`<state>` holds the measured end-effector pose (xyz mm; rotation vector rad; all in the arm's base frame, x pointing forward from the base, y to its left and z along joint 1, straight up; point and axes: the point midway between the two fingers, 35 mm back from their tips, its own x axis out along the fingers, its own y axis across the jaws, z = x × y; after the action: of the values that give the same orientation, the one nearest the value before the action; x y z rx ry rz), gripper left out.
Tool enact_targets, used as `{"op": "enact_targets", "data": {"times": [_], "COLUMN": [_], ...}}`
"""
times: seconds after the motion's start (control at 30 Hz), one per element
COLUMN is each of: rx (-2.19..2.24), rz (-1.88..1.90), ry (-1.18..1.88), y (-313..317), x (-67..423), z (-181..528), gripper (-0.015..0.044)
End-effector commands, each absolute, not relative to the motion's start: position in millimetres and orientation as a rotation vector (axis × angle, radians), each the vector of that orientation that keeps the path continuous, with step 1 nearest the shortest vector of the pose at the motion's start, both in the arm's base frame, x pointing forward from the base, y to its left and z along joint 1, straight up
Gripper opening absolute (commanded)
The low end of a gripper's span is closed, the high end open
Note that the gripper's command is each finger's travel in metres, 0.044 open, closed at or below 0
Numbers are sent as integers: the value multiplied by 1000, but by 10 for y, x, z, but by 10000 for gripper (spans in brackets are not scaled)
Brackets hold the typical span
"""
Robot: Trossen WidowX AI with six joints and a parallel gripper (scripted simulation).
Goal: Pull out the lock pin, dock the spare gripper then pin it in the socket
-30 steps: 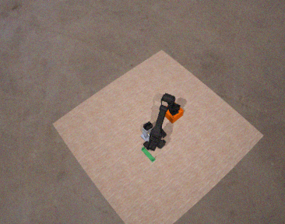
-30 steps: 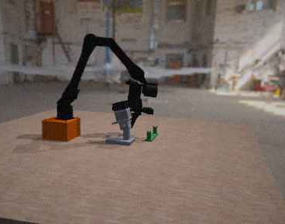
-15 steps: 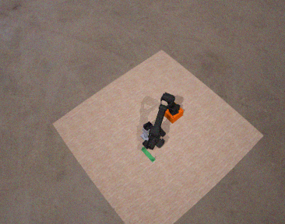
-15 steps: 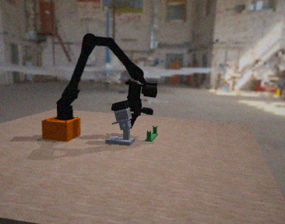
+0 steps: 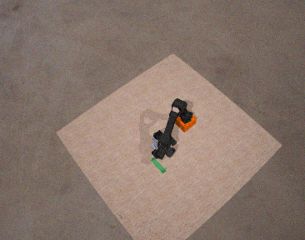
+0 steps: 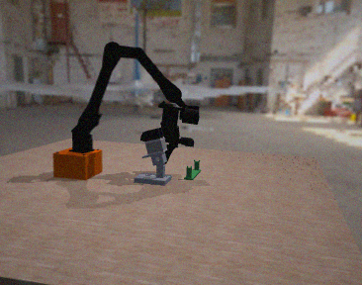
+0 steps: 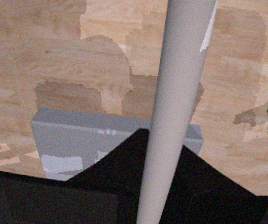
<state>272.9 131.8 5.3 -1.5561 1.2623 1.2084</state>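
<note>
The lock pin [image 7: 174, 96], a long grey rod, runs up the middle of the wrist view, pinched at its lower end between the nearly closed fingers of the gripper [image 6: 165, 150]. It hangs just above and beside the grey mount [image 6: 156, 165], whose flat base [image 7: 85, 137] shows underneath it. So the pin looks to be out of the socket or coming through it; which, I cannot tell.

Whether the spare gripper is docked is hard to read: a dark piece sits right at the mount's head in the exterior view, merged with the arm's own dark fingers. Just past the mount on the far side from the orange arm base [image 6: 76, 165] lies a green cradle [image 6: 192, 171], apparently bare.

Judging by that, the docking may be done and the locking push, the release and the retreat remain.
</note>
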Motion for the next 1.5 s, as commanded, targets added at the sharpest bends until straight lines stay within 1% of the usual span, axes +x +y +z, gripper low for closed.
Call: {"op": "enact_targets", "data": {"times": [0.0,1.13,1.37,1.4,1.47], "rx": [-1560,-1558,-1551,-1551,-1551], "rz": [1209,1217,1218,1218,1218], "ry": [1260,1266,1269,1269,1269], "y": [1284,1102,1110,1110,1110], "x": [2740,2781,2775,2775,2775], "z": [56,53,50,50,50], "gripper": [0,0,184,200,200]}}
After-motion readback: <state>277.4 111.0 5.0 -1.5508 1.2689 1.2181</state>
